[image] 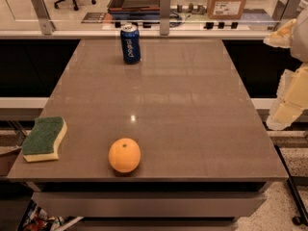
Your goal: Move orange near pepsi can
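Nearest me, the round, smooth yellow-orange orange [124,155] sits free by the front edge of the grey-brown worktop [192,109]. A green-and-yellow sponge [44,138] lies apart to its left. My cream-coloured gripper [288,105] hangs beyond the worktop's right side, touching nothing; I cannot tell how its jaws stand. Farthest off, the dark blue pepsi can [130,43] stands upright, well apart from the orange, so I judge the move not yet begun.

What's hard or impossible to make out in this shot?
Camera view: the gripper, right of the table, is cut off by the frame's right border.
The far side of the pepsi can is hidden by the can itself.
The underside of the orange is hidden.
The label on the cardboard box is too small to read.
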Available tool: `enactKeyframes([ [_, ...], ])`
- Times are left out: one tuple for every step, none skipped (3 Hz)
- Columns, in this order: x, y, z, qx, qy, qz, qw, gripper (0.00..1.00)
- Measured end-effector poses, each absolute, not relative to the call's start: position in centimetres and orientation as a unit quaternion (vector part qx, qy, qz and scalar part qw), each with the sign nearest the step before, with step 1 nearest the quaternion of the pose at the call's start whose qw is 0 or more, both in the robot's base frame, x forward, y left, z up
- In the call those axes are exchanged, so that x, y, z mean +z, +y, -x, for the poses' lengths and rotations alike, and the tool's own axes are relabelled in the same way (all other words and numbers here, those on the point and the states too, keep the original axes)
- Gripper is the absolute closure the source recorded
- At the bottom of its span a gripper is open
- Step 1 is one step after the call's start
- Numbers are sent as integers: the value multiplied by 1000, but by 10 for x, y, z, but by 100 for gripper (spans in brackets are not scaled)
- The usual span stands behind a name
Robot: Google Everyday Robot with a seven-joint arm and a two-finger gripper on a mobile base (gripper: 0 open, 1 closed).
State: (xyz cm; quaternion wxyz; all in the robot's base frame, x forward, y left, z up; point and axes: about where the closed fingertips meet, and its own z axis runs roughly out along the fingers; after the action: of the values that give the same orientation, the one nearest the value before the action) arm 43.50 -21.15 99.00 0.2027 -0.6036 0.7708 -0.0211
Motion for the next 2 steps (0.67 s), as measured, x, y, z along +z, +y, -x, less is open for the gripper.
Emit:
enactKeyframes([
  [981, -209, -430, 38, 754, 607, 250, 0],
  [975, -196, -416, 102, 726, 610, 302, 0],
])
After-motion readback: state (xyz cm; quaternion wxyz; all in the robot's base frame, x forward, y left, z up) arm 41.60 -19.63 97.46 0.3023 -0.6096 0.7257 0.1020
